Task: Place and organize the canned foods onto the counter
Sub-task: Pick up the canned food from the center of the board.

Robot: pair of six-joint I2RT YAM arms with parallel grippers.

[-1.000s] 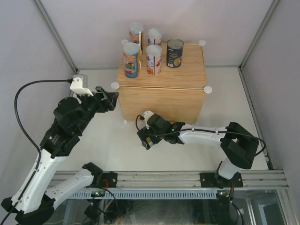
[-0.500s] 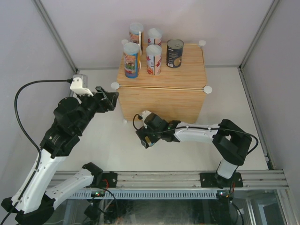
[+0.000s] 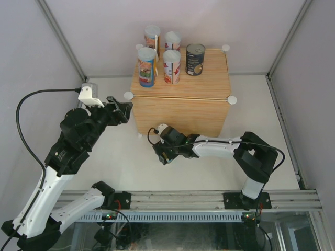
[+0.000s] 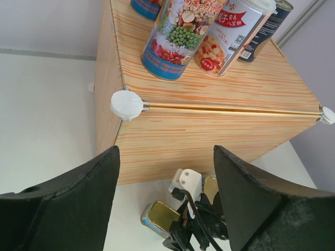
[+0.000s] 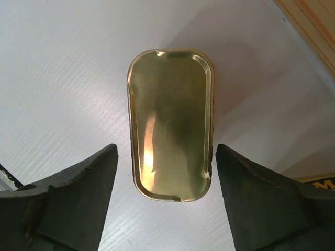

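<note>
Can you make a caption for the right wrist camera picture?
Right hand, open, poised around a flat gold tin lying on the white table.

Plainly a robotics lab test cell, given the blank white enclosure walls (image 3: 104, 31) edged with grey metal struts (image 3: 63, 42), the slotted aluminium mounting rail (image 3: 183, 197) along the near edge, and a light wood-grain box-shaped mock counter (image 3: 180, 112)

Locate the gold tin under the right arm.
Right wrist view: gold tin lies flat on the table, centred between the open fingers of the right pincer. In top view that pincer hides it, just before the counter.
</note>
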